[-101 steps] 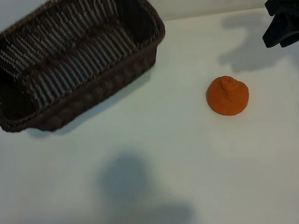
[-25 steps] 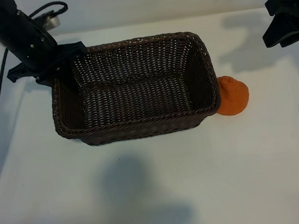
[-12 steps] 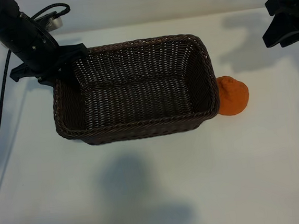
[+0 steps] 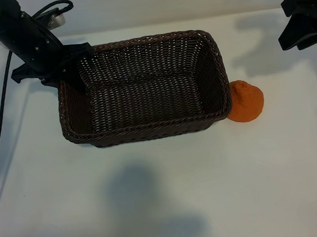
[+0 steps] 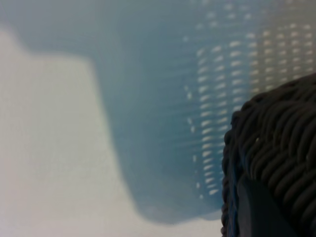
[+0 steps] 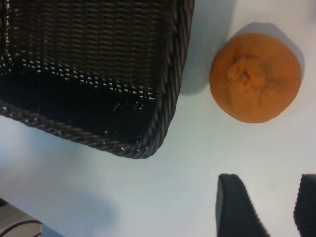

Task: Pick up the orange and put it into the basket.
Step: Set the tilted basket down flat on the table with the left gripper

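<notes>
The dark brown woven basket point(image 4: 148, 131) sits mid-table, and my left gripper point(image 4: 68, 65) is shut on its left rim. The left wrist view shows the braided rim point(image 5: 276, 133) close up with one dark finger point(image 5: 261, 212) against it, and the basket's shadow on the table below. The orange point(image 4: 249, 102) rests on the table just off the basket's right end. In the right wrist view a narrow gap separates the orange point(image 6: 255, 76) from the basket's corner point(image 6: 168, 98). My right gripper point(image 4: 300, 25) hangs at the far right, open and empty point(image 6: 269, 180).
A black cable point(image 4: 0, 115) runs along the table's left side behind the left arm. White tabletop point(image 4: 171, 195) stretches in front of the basket and around the orange.
Four seconds ago the basket stood tilted at the far left; it now sits beside the orange. Over the last second it shifted slightly away from the front. Orange and right arm unmoved.
</notes>
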{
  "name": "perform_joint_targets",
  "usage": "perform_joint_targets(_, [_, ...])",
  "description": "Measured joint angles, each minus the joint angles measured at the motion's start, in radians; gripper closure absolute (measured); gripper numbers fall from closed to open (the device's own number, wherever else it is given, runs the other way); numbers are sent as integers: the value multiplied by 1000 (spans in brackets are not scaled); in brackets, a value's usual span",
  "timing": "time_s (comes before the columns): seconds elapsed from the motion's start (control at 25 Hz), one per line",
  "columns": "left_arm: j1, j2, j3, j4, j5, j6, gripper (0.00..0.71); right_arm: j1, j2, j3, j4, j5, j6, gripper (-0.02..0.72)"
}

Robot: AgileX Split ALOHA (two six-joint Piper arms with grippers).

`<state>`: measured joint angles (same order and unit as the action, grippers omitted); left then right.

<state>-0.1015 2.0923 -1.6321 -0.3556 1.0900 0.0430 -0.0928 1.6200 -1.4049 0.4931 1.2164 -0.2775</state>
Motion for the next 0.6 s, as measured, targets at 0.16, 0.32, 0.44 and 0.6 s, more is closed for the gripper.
perform_joint_targets(0.16, [0,1,0,0,0,1,530,0,0,0,0,0,0,379])
perform_joint_targets(0.32, [0,31,0,-4,-2,2,530,0,0,0,0,0,0,379])
perform_joint_targets(0.44, [0,60,0,-5,-12,3,530,0,0,0,0,0,0,379])
perform_joint_targets(0.6, [0,70,0,-15,-26,3,530,0,0,0,0,0,0,379])
